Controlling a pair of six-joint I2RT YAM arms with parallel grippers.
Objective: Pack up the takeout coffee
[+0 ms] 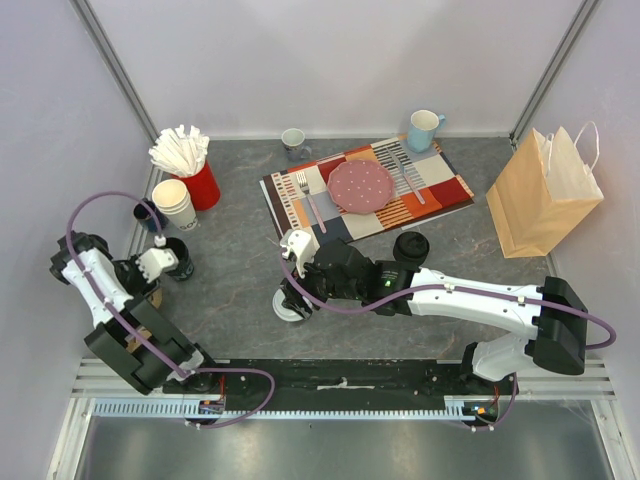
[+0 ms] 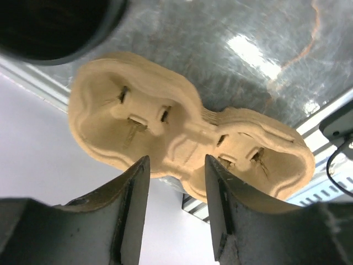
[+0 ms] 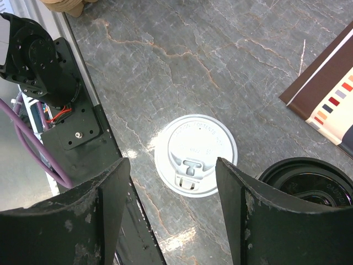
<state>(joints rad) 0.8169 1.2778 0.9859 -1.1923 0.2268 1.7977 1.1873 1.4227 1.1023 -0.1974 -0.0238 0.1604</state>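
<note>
Closest to the arms, the right gripper [image 3: 172,165] hangs with its two fingers spread wide over the loose white lid [image 3: 196,154]. That lid lies on the table [image 1: 240,290] and nothing holds it. If the fingers come down crooked, they could push the lid away. On the left side, the left gripper [image 2: 176,160] is spread too and pinches nothing. It sits right above the brown cup tray [image 2: 182,138], which lies at the table's edge and might slide off if it gets nudged. A bit farther back, the loose black lid [image 1: 410,246] lies close to the right arm, so a swing could bump it. Counting: two loose lids, one tray with two holes, one mat [image 1: 440,190] with one plate [image 1: 361,185], one fork [image 1: 310,200] and one knife [image 1: 410,175], one paper bag [image 1: 540,195], one stack of spare cups [image 1: 175,203], one red cup of white sticks [image 1: 203,185], then a grey mug [image 1: 293,142] and a blue mug [image 1: 423,130] farthest away.
</note>
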